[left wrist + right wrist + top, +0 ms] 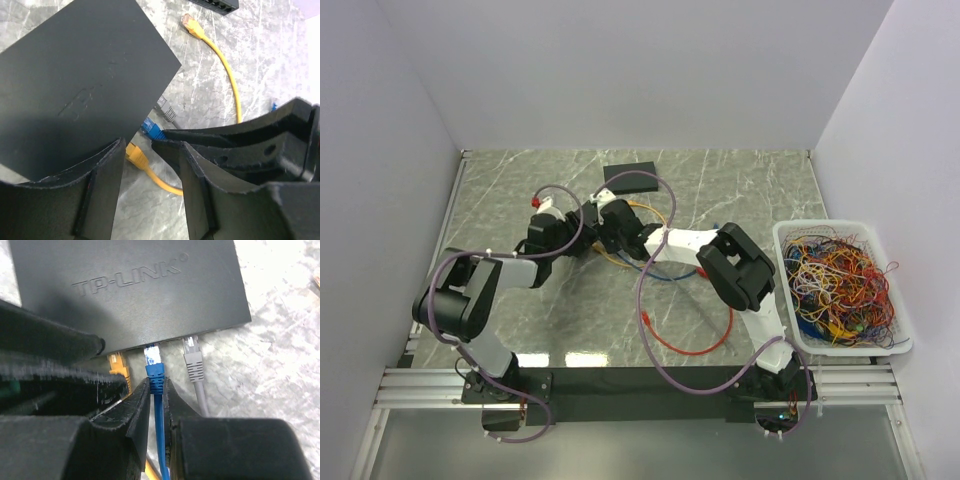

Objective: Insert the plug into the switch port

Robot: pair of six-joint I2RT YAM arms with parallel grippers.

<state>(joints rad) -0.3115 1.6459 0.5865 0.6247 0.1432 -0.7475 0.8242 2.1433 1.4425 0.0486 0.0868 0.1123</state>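
Note:
The black TP-LINK switch [130,290] lies flat, its port side facing my right gripper [156,382]. That gripper is shut on the boot of the blue plug [153,362], whose clear tip sits at the mouth of a port. A yellow plug [118,367] sits in the port to its left and a grey plug [192,360] in the one to its right. In the left wrist view the switch [85,85] fills the upper left. My left gripper [139,145] is open, one finger [100,190] over the switch's port-side edge. The blue plug [152,131] and yellow plug [136,155] show beyond the gap.
A second black switch [631,180] lies farther back. A loose yellow cable [220,55] curves across the marble. A red cable [690,340] loops near the front edge. A white tray [782,262] of tangled wires stands at the right.

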